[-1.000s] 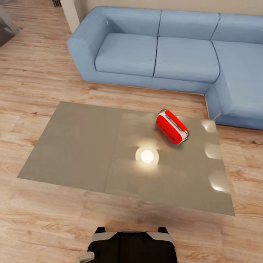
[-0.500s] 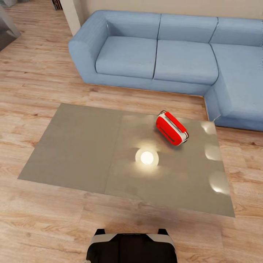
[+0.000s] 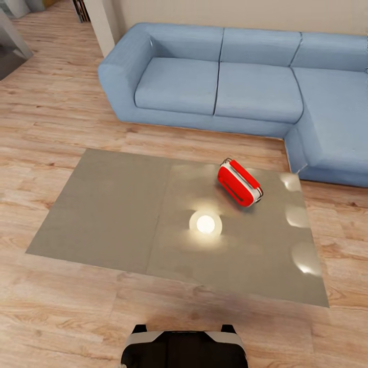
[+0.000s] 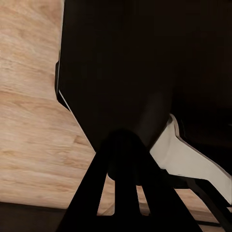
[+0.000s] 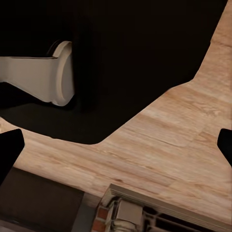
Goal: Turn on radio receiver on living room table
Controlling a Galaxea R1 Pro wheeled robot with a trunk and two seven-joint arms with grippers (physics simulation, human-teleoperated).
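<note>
The red radio receiver (image 3: pixel 239 182) with white trim stands on the right panel of the grey glossy table (image 3: pixel 107 209), turned diagonally, its red handle bar on top. The table lies on the wood floor of the living room, in front of the blue sofa (image 3: pixel 220 87). In the left wrist view my left gripper (image 4: pixel 123 193) hangs beside the robot's dark body with its fingers together. My right gripper (image 5: pixel 116 145) is open, one dark fingertip (image 5: pixel 9 150) at each side of the right wrist view, with nothing between them. Both are far from the radio.
The robot's dark base (image 3: pixel 184 347) is at the table's near edge. Bright lamp reflections (image 3: pixel 205 223) shine on the tabletop. The L-shaped sofa wraps around the far and right sides. A white pillar (image 3: pixel 105 23) stands at the sofa's left end. Open floor lies to the left.
The whole head view has shifted: sofa and table sit slightly lower in the picture and more of the far room shows. The radio keeps its place on the table.
</note>
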